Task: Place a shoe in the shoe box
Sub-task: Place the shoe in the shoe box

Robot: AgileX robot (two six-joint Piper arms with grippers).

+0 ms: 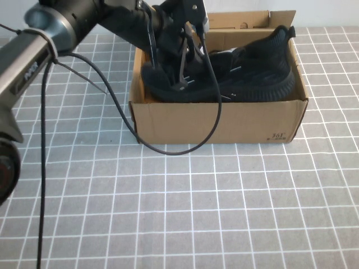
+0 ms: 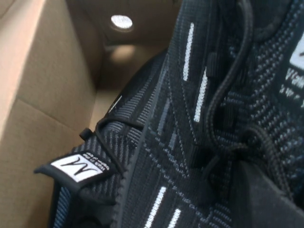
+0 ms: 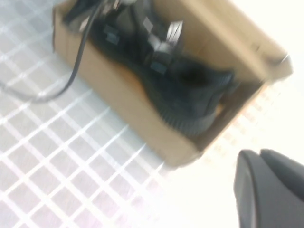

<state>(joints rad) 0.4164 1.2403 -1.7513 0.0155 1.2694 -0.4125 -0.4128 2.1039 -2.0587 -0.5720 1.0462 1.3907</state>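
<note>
Shoe box (image 1: 224, 120) first: brown cardboard, it sits on the far middle of my checked grey tabletop (image 1: 185, 213), its flap lid (image 1: 241, 20) standing up along the far side and a small dark print at its near right corner. Inside lie two black knit shoes. One shoe (image 1: 263, 70) spans the box's whole length, heel raised toward the far right corner, ribbed sole along the near wall. The other shoe (image 1: 168, 78) lies behind it, toward the far wall. My left arm (image 1: 33, 53) reaches in from the left. My left gripper (image 1: 182, 53) is down inside the box, right on the first shoe's laces; I cannot tell whether its fingers are spread or pinching. My right gripper (image 3: 270, 187) hangs well right of the box, and it is shut on nothing. A black cable (image 1: 207, 129) loops over the box's near wall.
</note>
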